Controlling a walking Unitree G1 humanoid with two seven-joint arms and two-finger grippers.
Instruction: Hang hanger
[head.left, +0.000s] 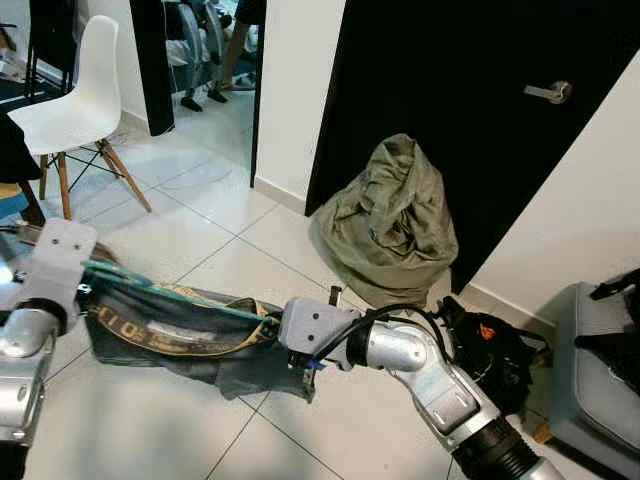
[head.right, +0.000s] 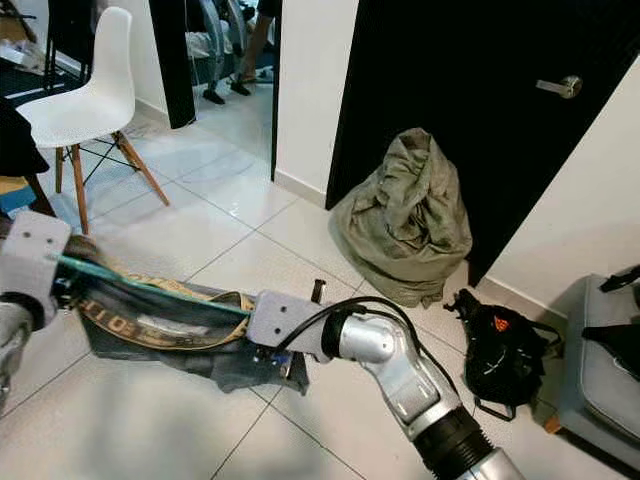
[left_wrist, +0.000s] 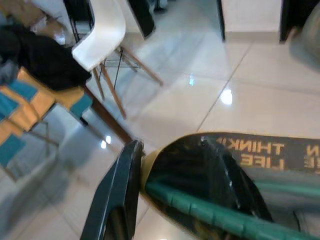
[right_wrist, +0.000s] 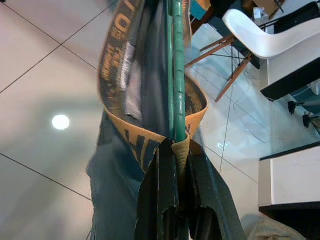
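Above the white tiled floor (head.left: 200, 240), in front of the black door (head.left: 450, 100), a green hanger (right_wrist: 176, 75) is held level between both arms. It carries a dark grey garment (head.left: 170, 335) with a tan waistband printed in yellow-brown letters.

Right claw (right_wrist: 176, 150): fingers (right_wrist: 155, 190) pinched narrow on the hanger bar and the waistband folded over it, at the end of the hanger nearer the door.

Left claw (left_wrist: 165, 200): at the hanger's far end from the door, one finger (left_wrist: 117, 190) on each side of the green bar and waistband. Blurred, so I cannot tell whether it actually clamps them.

Against the foot of the door: a slumped olive cloth sack (head.left: 390, 220). Beside the door, toward the wall: a small black bag (head.right: 500, 355) and a grey seat (head.left: 600, 360). Well away from the door, past the doorway: a white chair (head.left: 75, 105) on wooden legs.
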